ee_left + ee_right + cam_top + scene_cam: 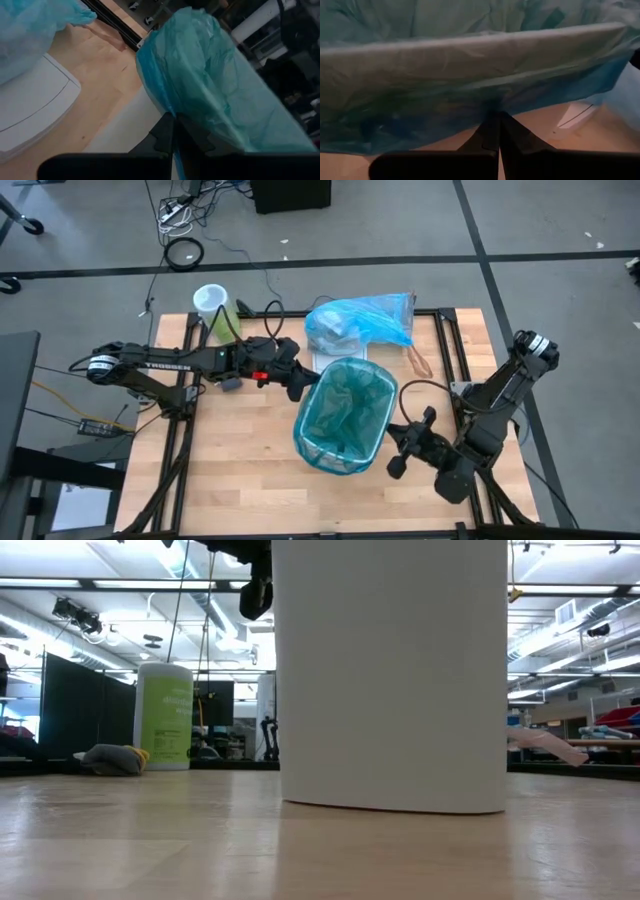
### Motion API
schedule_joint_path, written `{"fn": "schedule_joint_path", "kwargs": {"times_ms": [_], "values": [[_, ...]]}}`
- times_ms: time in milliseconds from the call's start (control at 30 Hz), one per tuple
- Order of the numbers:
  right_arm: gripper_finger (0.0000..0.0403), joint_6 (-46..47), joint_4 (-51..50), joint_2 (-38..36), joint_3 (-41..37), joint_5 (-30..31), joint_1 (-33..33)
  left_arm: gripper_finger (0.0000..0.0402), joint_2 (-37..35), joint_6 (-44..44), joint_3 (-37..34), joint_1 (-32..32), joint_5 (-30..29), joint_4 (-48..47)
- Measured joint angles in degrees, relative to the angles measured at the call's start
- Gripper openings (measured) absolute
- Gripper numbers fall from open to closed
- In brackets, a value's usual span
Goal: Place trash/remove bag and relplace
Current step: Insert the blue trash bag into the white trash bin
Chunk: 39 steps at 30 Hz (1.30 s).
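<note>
A white bin [395,675] stands mid-table, lined with a teal-green plastic bag [345,415] whose edge is folded out over the rim. My left gripper [300,385] is at the bin's left rim, shut on that bag. My right gripper [400,452] is at the bin's near right side, shut at the bag's overhang. The bag [360,320], light sky-blue and bulging, lies on the table behind the bin, partly on a flat white panel [30,110]. Of the trash, only pale lumps [335,332] show through its film. My left gripper pinches the teal-green bag's folded-over edge [170,112] between its two fingers at the bin's left rim, coming roughly level from the table's left. The film runs taut from the fingers up over the rim. My right gripper's shut fingertips meet the lower edge of the bag's overhang [495,111] on the bin's near right side, coming level. The film lies over the tips and hides how much is between them. The overhang hangs down the bin's outer wall.
A green wipes canister [215,310] stands at the far left, with a grey cloth [115,760] beside it. A strip of thin brownish plastic film lies right of the sky-blue bag. Black frame rails [445,350] run along the table's sides. Bare wood lies in front of the bin.
</note>
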Motion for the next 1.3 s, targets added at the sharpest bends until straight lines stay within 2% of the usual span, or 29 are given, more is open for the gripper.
{"fn": "schedule_joint_path", "kwargs": {"times_ms": [167,233,400,533,633,733,933,1000,1133,1300], "values": [[0.0,-1.34,0.45,1.11,-0.27,-3.49,-3.01,0.003,0.0,2.55,0.0,-1.07,-1.6,-1.92],[0.0,1.21,1.43,2.15,-2.16,-3.9,-3.72,0.003,0.0,2.63,0.0,-1.07,-2.17,-2.18],[0.0,11.68,6.73,3.71,-9.07,3.43,-0.33,0.003,0.0,3.98,0.0,-1.07,-2.78,-2.11],[0.0,13.5,8.59,3.35,-11.92,3.61,1.99,0.003,0.0,6.4,-0.16,-1.1,-2.76,-2.48],[0.0,12.76,9.29,3.54,-12.37,4.12,1.89,0.003,-0.02,5.98,-2.91,-1.13,-2.9,0.08],[0.0,4.66,9.48,2.34,-9.16,4.18,2.97,0.003,0.07,3.66,-5.68,-1.11,-2.88,3.41],[0.0,-25.01,10.25,0.4,3.61,2.34,6.32,0.003,0.07,2.4,-6.64,-1.11,-1.37,7.73],[0.0,-31.15,10.13,0.39,5.76,1.06,5.78,0.003,0.04,2.4,-6.64,-1.11,-0.93,8.83],[0.0,-32.14,9.64,0.62,4.89,-6.82,0.72,0.003,0.04,2.4,-6.63,-1.11,-0.83,9.04],[0.0,-32.13,15.1,0.87,0.16,-11.67,-3.54,0.003,0.02,2.4,-6.62,-1.1,-0.91,9.12]]}}
